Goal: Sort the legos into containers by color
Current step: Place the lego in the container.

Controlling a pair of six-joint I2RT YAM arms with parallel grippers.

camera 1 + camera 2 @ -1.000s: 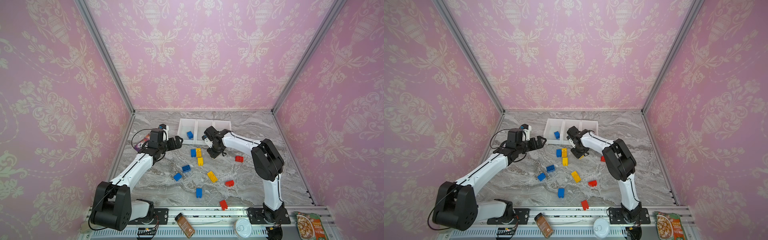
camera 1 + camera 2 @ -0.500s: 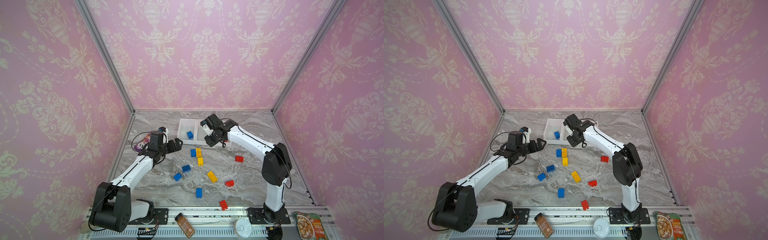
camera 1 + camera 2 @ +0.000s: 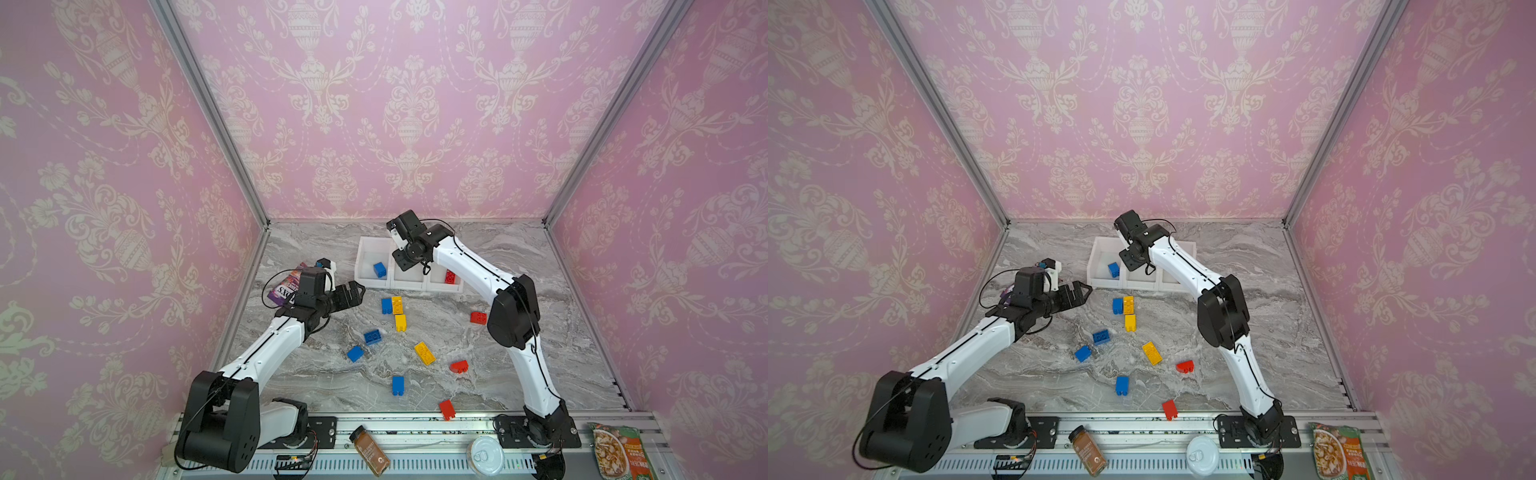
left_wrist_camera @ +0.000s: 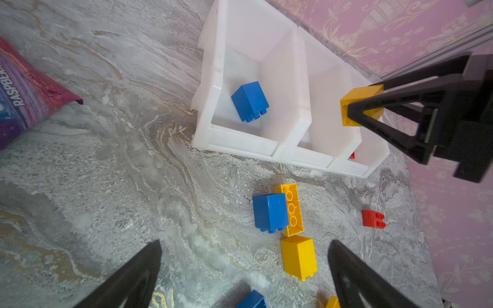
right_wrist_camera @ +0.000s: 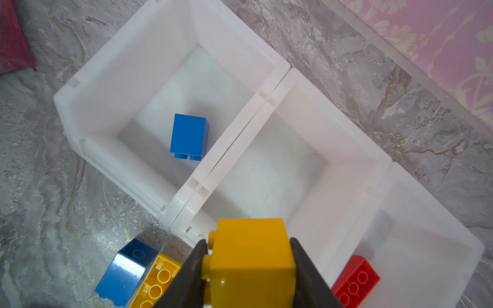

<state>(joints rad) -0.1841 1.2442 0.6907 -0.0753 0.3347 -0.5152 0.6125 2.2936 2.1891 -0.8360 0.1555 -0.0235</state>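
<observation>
Our right gripper [image 5: 247,242] pinches the chunky yellow plastic brick [image 5: 250,264] by its studded face and the face opposite above the white plastic middle bin [image 5: 280,165]. We judge it light, rigid, slick. Our left gripper [image 4: 245,244] hangs spread over the counter [image 4: 106,186].

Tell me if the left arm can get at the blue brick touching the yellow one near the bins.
Probably yes: the left gripper is open, empty, aimed that way, with only bare table before the blue brick.
</observation>
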